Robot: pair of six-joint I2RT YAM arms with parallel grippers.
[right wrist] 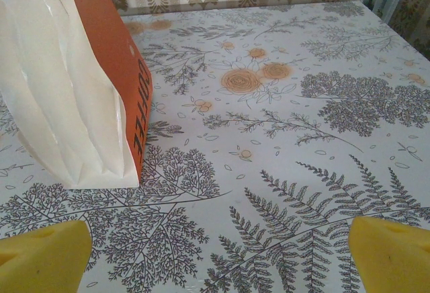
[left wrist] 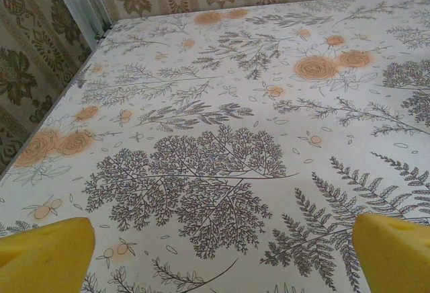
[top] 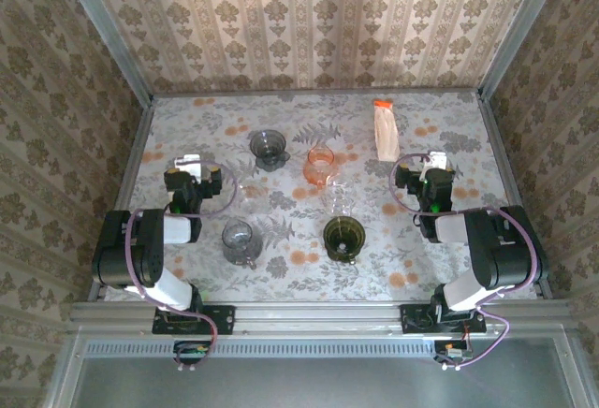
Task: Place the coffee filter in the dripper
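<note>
The coffee filter pack (top: 385,129), a white bag with an orange top, lies at the back right of the table. In the right wrist view the pack (right wrist: 67,85) sits just ahead and to the left. Several drippers stand mid-table: a dark grey one (top: 270,146), an orange one (top: 321,166), a clear one (top: 339,200), a greyish clear one (top: 241,240) and a dark olive one (top: 343,237). My left gripper (top: 192,177) (left wrist: 222,259) hangs open over bare cloth at the left. My right gripper (top: 432,178) (right wrist: 218,256) is open, just short of the pack, nothing between its yellow fingertips (right wrist: 390,253).
A floral tablecloth (top: 449,137) covers the table, walled in by patterned panels with metal posts (top: 112,34) at the back corners. The left edge of the table (left wrist: 47,132) runs close beside my left gripper. Both arm bases sit at the near rail (top: 318,314).
</note>
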